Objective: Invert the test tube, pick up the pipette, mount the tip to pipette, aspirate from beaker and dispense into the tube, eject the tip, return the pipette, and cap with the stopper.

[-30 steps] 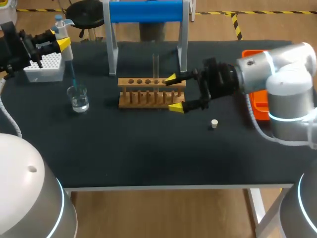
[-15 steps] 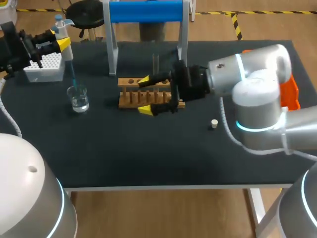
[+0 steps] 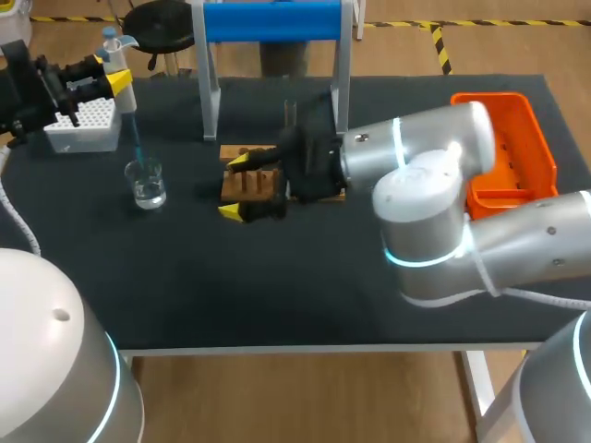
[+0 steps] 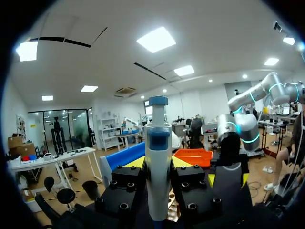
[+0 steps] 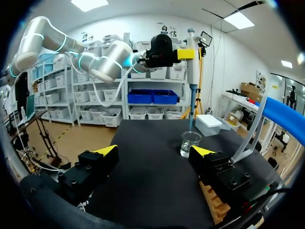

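My left gripper (image 3: pixel 114 79) is shut on the white pipette (image 3: pixel 126 98) at the far left, holding it upright. Its blue tip reaches down into the glass beaker (image 3: pixel 147 183), which holds clear liquid. In the left wrist view the pipette (image 4: pixel 158 157) stands between the yellow tips. My right gripper (image 3: pixel 235 186) is open at the left end of the wooden rack (image 3: pixel 247 175), facing the beaker (image 5: pixel 190 143) with nothing between its fingers. The test tube (image 3: pixel 289 114) stands in the rack behind my right arm. The stopper is hidden under that arm.
A white tip box (image 3: pixel 83 125) sits at the far left by my left arm. A blue-topped stand (image 3: pixel 272 22) rises behind the rack. An orange tray (image 3: pixel 510 148) lies at the right edge. My right arm spans the middle of the table.
My right arm has swept left along the rack, from its right end to its left end, and now covers the stopper. The left arm and pipette have not moved.
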`<act>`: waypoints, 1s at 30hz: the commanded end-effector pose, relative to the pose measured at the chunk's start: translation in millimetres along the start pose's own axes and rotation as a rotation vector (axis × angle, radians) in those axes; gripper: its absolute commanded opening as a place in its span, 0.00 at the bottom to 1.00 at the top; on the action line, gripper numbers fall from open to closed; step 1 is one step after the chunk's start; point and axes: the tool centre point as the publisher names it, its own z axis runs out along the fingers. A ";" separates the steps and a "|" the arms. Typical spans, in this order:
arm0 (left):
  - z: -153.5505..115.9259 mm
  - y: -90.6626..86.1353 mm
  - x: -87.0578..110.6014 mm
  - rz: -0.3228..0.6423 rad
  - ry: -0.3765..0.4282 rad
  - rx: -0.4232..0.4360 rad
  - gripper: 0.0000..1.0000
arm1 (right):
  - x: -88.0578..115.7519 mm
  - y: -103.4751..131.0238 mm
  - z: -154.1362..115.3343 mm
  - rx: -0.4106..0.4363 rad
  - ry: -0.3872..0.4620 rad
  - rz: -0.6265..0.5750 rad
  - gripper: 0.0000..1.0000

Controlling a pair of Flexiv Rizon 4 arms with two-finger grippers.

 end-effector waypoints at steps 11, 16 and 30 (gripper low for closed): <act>0.2 0.5 -0.1 0.001 0.000 0.002 0.00 | -15.6 -8.6 55.3 0.023 -0.189 0.017 1.00; 0.2 0.5 -0.1 0.001 0.000 0.002 0.00 | -24.2 -13.8 63.2 0.038 -0.226 0.024 1.00; 0.2 0.5 -0.1 0.001 0.000 0.002 0.00 | -37.3 -25.1 79.1 0.066 -0.276 0.034 1.00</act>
